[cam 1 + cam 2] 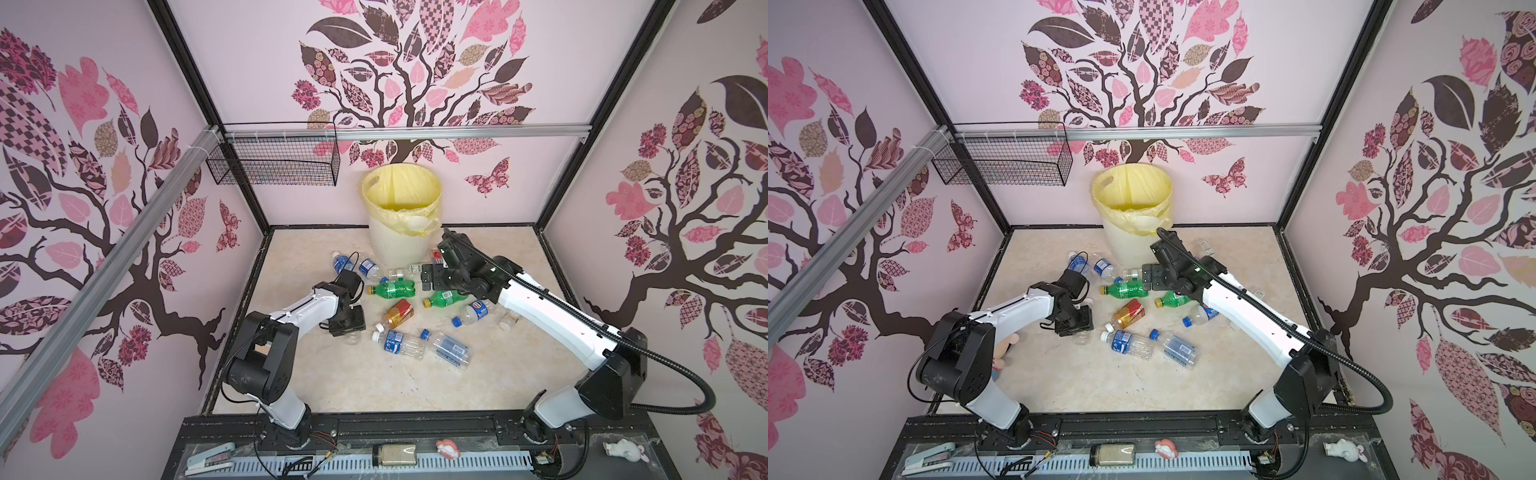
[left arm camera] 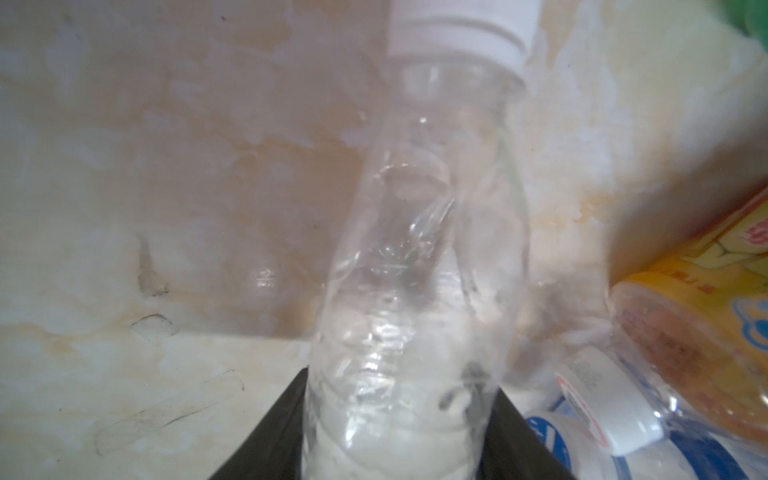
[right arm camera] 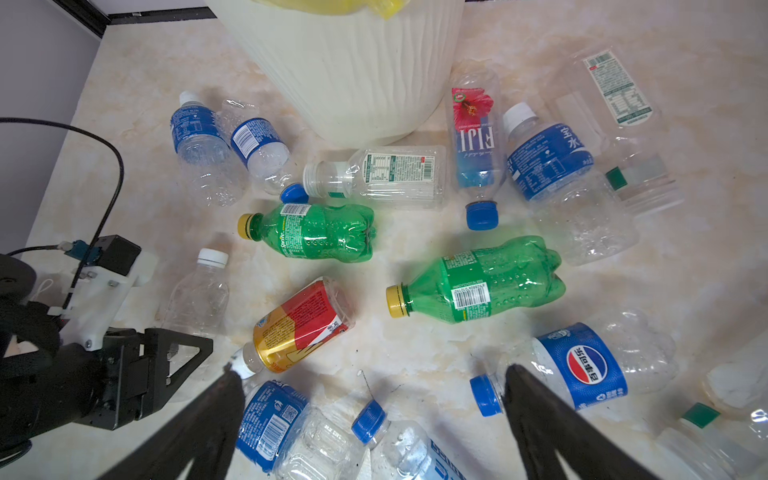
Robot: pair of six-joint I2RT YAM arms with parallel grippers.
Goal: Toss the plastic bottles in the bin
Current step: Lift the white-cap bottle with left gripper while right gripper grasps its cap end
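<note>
The bin (image 1: 401,245) stands at the back of the worktop (image 1: 374,386), within both arms' reach. The plastic bottles (image 1: 392,289) lie scattered before it. The right end effector (image 3: 372,372) hangs released above them. The left end effector (image 2: 405,419) straddles a clear bottle (image 2: 415,270) lying flat, and whether it is pinching it cannot be told.

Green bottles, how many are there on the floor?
2. One green bottle lies on the floor just in front of the bin. The second green bottle lies beside it, nearer the right arm. More may be hidden from view.
</note>
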